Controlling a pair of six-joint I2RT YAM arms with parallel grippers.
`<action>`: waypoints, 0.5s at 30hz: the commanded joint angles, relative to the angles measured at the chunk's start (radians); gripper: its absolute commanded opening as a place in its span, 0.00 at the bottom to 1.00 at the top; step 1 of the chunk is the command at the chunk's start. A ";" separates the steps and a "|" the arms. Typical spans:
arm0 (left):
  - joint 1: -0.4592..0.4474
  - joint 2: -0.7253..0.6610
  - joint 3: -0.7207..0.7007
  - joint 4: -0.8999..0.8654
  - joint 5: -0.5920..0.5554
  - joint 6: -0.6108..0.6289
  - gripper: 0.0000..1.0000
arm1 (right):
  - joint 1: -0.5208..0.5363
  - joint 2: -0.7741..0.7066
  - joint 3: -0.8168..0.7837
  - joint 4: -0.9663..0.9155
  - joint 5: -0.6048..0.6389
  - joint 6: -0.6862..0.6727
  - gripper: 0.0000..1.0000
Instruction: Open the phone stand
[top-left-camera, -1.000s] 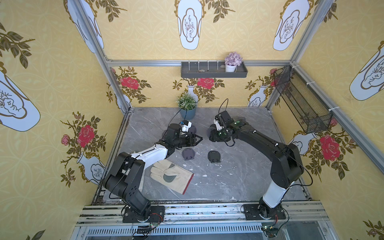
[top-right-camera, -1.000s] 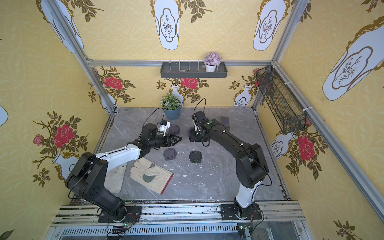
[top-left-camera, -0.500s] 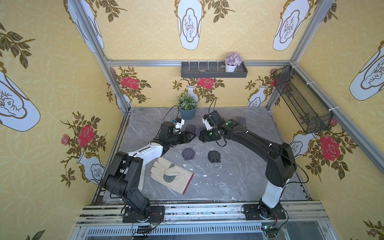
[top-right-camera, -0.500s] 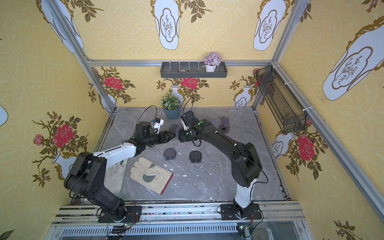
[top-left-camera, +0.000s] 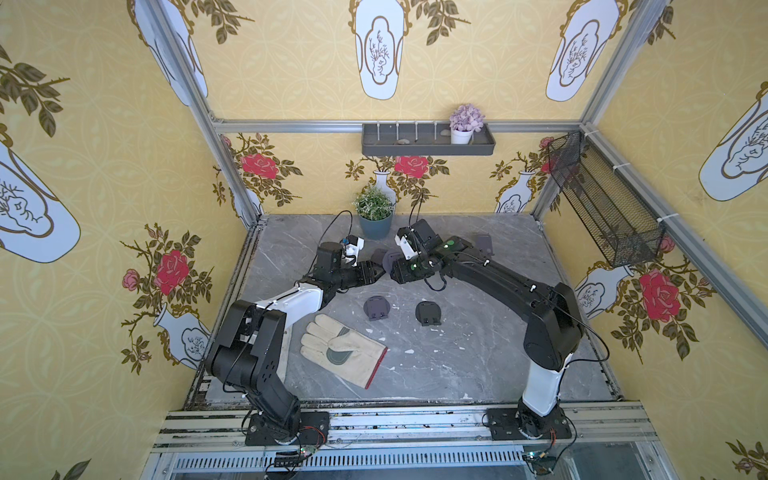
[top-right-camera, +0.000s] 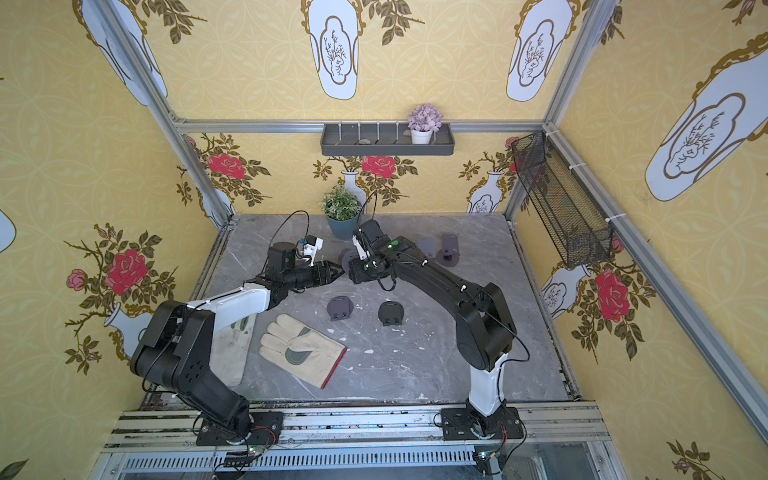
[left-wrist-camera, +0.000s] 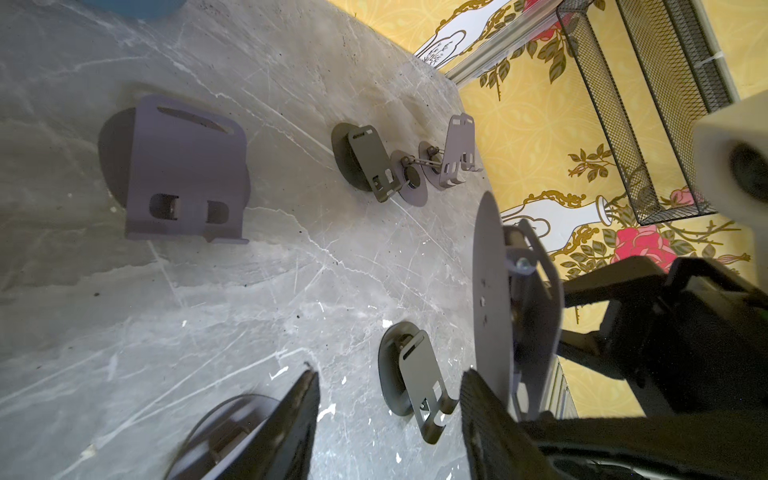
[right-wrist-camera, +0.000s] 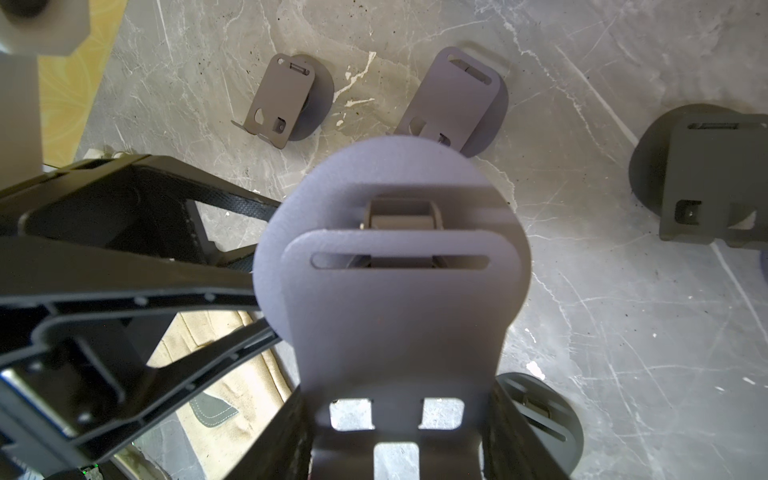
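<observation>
Pinching the lipped end of a grey sheet-metal phone stand (right-wrist-camera: 395, 324), the right gripper (right-wrist-camera: 392, 440) holds it clear of the grey marble tabletop (top-left-camera: 478, 365), at about 11 o'clock from the table's middle. The black left gripper (left-wrist-camera: 390, 386) faces it with its fingers spread wide and the stand's round base disc (left-wrist-camera: 492, 291) just beside one of them; nothing is clamped there. The back plate (left-wrist-camera: 540, 324) lies close along the disc, barely ajar, so I judge the opening itself not yet done: the disc has to be caught and the two plates swung apart. I count seven such stands. Besides the held one, two folded ones lie near the centre (top-left-camera: 376, 307) (top-left-camera: 428, 311), and a larger folded one (left-wrist-camera: 183, 170) lies at 12 o'clock by the plant. Three more are at 1 o'clock, one low (left-wrist-camera: 365, 162) and two propped open (left-wrist-camera: 453, 153). There is one cream leather work glove (top-left-camera: 340, 351) at 7 o'clock, and what looks like a second, dirtier one (top-right-camera: 232, 349) under the left arm. One green plant in a blue pot (top-left-camera: 374, 212), one purple-flowered white pot (top-left-camera: 465, 120), one grey wall shelf (top-left-camera: 428, 147) and one black wire basket (top-left-camera: 602, 208) make up the rest.
</observation>
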 joint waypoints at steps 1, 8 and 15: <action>0.001 0.005 0.010 0.036 0.024 0.016 0.57 | 0.003 0.013 0.015 0.003 0.017 -0.010 0.50; 0.004 -0.008 0.006 0.024 0.028 0.019 0.58 | -0.043 0.051 0.030 -0.051 0.064 0.034 0.50; 0.004 -0.027 -0.009 0.046 0.030 0.003 0.58 | -0.038 0.061 0.021 -0.022 0.018 0.024 0.50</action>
